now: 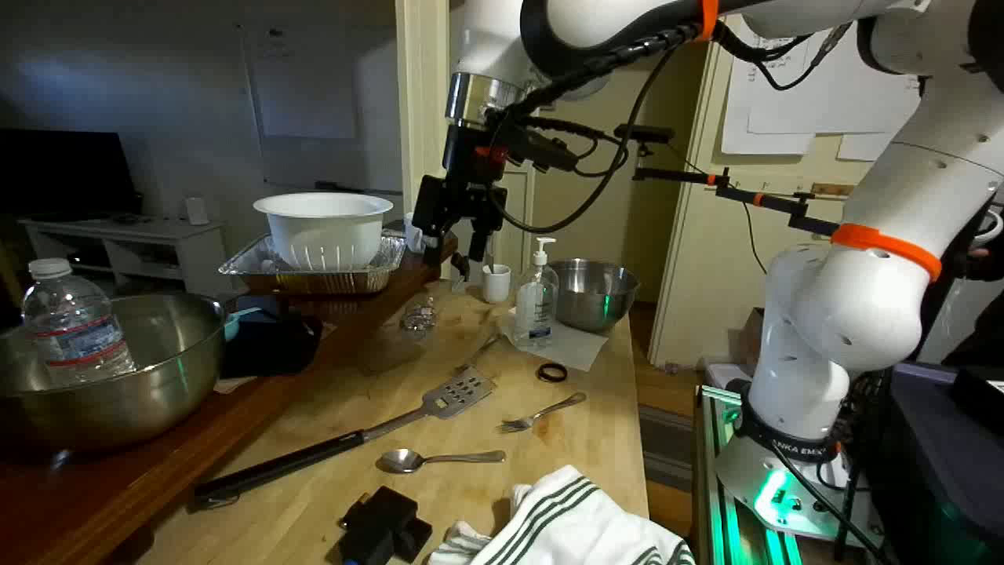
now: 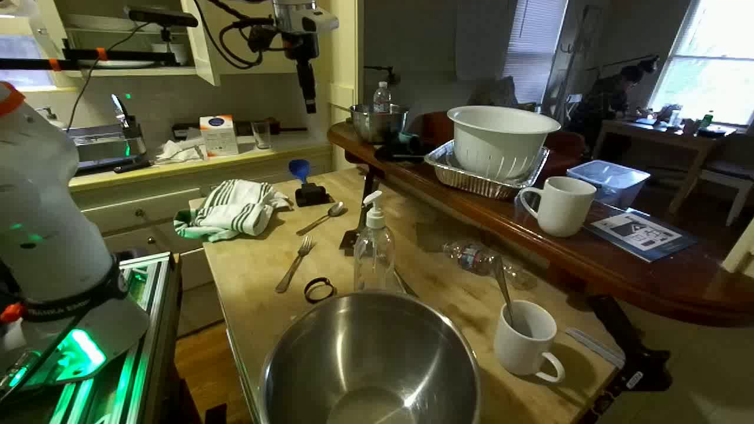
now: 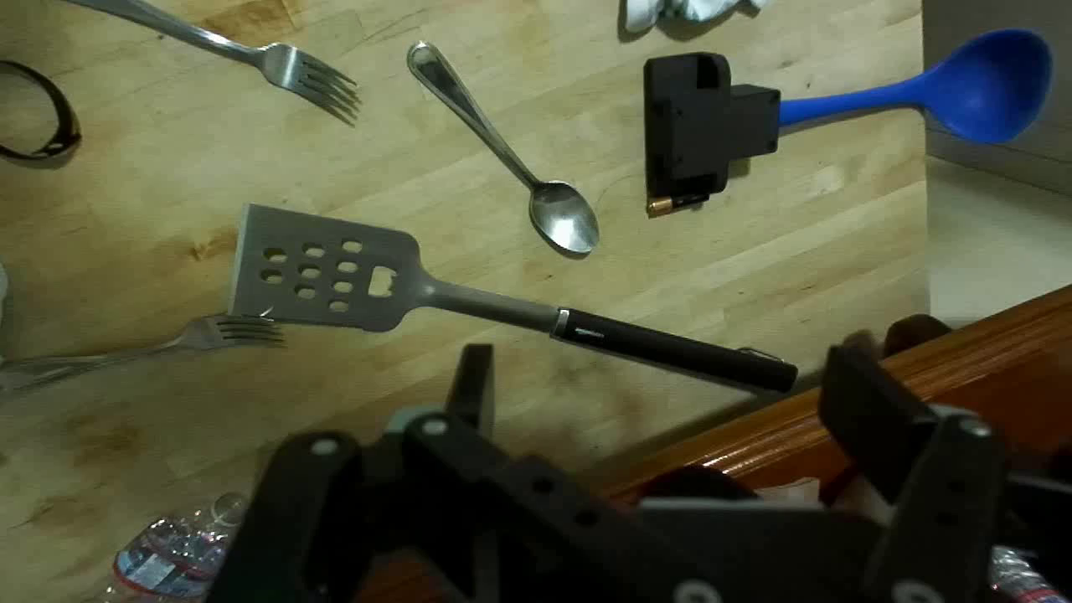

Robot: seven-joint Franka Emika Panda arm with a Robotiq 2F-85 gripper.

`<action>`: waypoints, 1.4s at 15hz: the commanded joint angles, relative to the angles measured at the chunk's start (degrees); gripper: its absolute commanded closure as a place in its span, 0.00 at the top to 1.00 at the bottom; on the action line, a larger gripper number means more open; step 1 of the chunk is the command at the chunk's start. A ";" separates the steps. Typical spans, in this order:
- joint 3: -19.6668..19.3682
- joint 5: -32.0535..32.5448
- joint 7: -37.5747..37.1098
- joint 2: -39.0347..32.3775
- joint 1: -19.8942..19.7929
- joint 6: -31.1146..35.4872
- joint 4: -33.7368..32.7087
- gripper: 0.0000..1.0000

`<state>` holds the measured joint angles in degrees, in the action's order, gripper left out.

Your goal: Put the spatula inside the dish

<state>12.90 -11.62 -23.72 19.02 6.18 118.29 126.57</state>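
The spatula (image 3: 670, 346) lies flat on the wooden table, its slotted metal head (image 1: 459, 392) pointing away from its black handle (image 1: 282, 468). In the wrist view the handle's end comes close to the brown ledge. Raised on that ledge, the dish (image 1: 329, 235), a white bowl with ribbed sides, sits upright in a foil tray; it also shows in an exterior view (image 2: 500, 141). My gripper (image 1: 455, 253) hangs high above the table, jaws wide apart and nothing between them. From the wrist, the gripper (image 3: 660, 368) frames part of the handle far below, not touching it.
Around the spatula lie a spoon (image 3: 565, 216), forks (image 3: 310, 82) and a blue ladle (image 3: 988, 88) fixed to a black block. A pump bottle (image 1: 536, 306), crumpled plastic bottle (image 1: 420, 315), steel bowl (image 2: 371, 359), mug (image 2: 524, 347) and striped towel (image 1: 572, 526) also occupy the table.
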 commanded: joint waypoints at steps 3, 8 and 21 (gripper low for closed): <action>-0.32 0.16 -0.13 -0.06 0.35 -0.17 -0.15 1.00; -0.32 0.16 -0.12 -0.06 0.35 -0.17 -0.15 1.00; -1.54 4.75 8.31 -5.98 0.44 0.69 3.97 1.00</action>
<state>12.06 -6.99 -15.27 13.02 5.89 119.11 130.64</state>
